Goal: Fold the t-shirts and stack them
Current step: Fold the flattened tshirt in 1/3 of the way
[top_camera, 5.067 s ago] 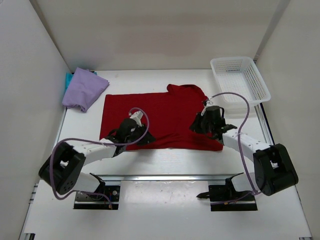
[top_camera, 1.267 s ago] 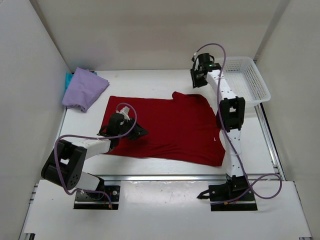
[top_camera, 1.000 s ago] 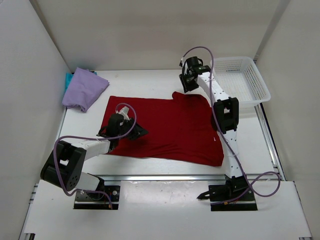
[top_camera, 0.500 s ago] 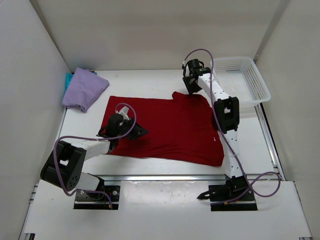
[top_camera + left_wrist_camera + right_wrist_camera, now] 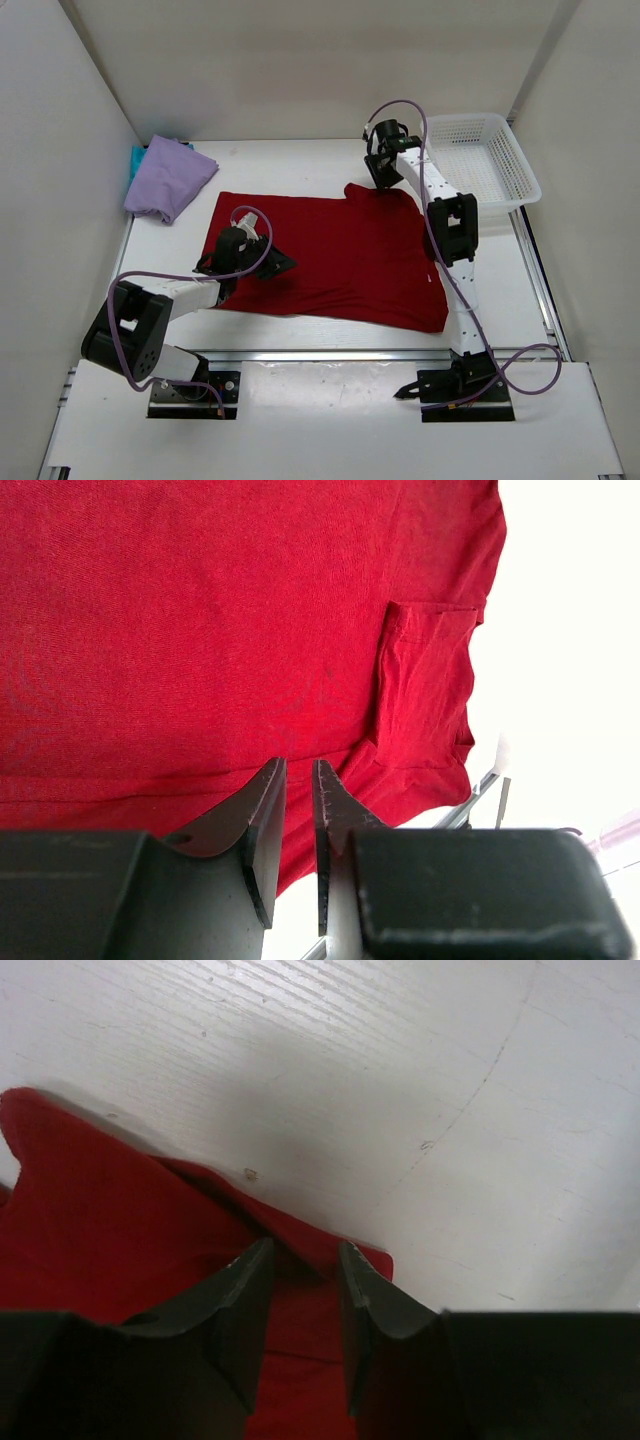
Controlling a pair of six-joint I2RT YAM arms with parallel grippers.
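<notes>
Red shirt [image 5: 330, 255] was being folded — right gripper [image 5: 381, 172] was closing on its far sleeve edge. Left gripper [image 5: 262, 268] was nearly shut, empty, over the near hem; a fold-over seemed next.

A spread shirt [image 5: 335, 255] lies mid-table, folded shirts [image 5: 168, 177] far-left, basket [image 5: 485, 160] far-right.

A lab test cell: white table [image 5: 300, 330] boxed by plain white walls [image 5: 60, 180] (arms bolted on).
</notes>
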